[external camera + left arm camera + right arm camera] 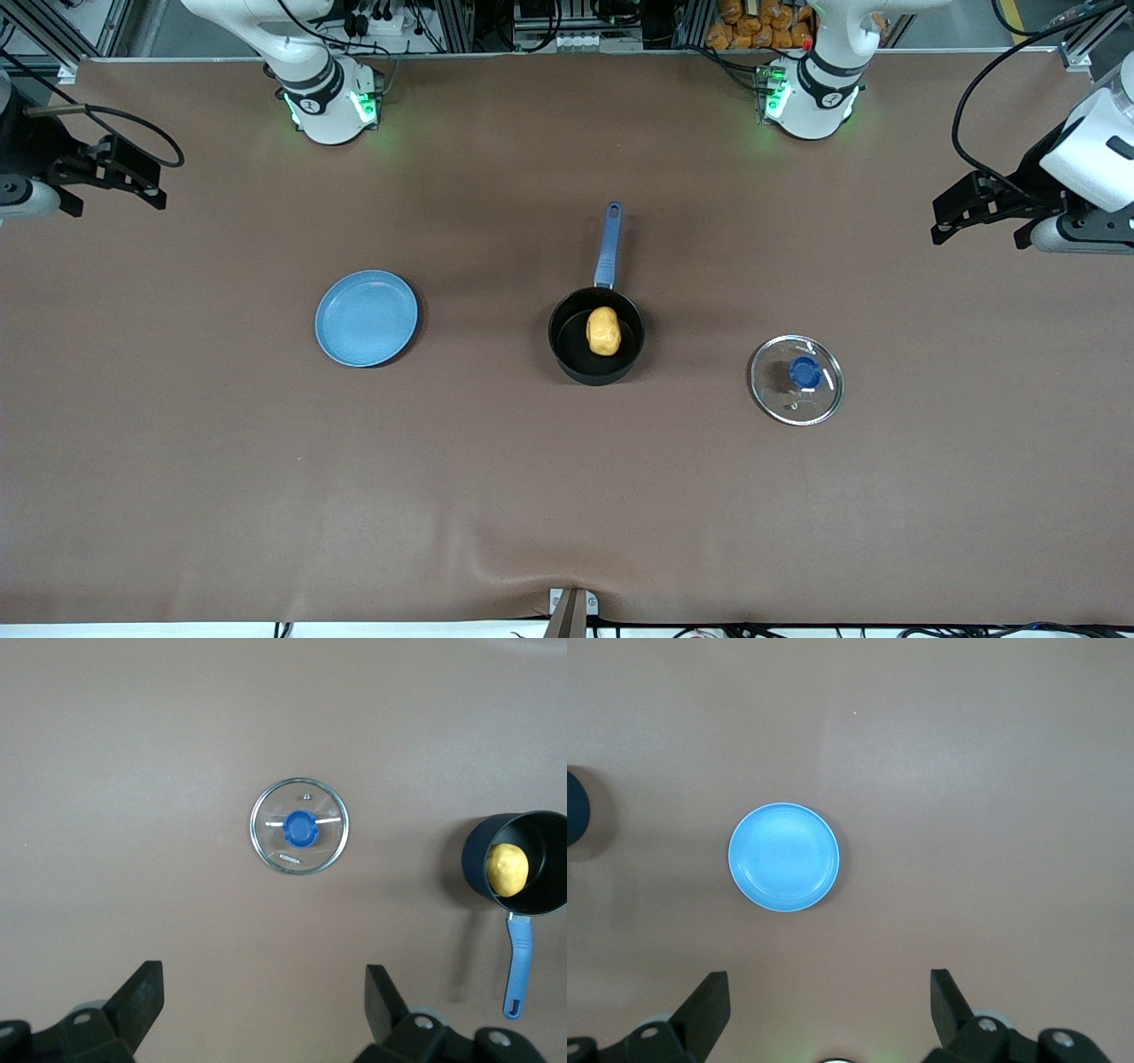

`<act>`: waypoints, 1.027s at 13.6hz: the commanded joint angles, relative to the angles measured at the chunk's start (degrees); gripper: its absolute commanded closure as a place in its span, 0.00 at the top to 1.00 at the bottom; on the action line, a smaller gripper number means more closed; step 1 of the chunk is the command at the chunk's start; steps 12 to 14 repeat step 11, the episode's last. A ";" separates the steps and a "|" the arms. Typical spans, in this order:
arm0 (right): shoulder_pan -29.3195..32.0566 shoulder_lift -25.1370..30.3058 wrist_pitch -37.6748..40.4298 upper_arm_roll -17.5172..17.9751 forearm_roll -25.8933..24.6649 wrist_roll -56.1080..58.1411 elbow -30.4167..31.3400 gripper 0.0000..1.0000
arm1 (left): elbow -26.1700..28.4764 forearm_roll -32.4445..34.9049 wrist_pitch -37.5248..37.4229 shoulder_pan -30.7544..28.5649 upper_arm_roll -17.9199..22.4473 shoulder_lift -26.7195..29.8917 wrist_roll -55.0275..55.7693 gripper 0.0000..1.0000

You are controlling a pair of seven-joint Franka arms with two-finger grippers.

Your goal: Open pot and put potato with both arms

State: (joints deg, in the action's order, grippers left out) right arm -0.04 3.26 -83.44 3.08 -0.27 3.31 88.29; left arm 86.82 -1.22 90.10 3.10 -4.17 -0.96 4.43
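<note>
The black pot point(567, 341) stands uncovered at the table's middle, its blue handle point(608, 244) pointing toward the robots' bases. The yellow potato point(603, 330) lies inside it. The glass lid point(796, 379) with its blue knob rests flat on the table, toward the left arm's end. My left gripper point(974, 226) hangs open and empty, high over the table's edge at its own end; its wrist view shows the lid point(299, 826), the pot point(478, 870) and the potato point(507, 869). My right gripper point(120, 199) hangs open and empty, high over its own end of the table.
A flat blue plate point(366, 318) lies bare toward the right arm's end, beside the pot; the right wrist view shows the plate point(783, 857) and a sliver of the pot point(574, 806). Brown cloth covers the table.
</note>
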 commanded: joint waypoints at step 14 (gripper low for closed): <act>-1.46 -1.23 -0.49 -1.59 1.06 1.70 -4.00 1.00 | 0.98 -0.63 0.51 -0.37 -0.05 1.32 -1.27 1.00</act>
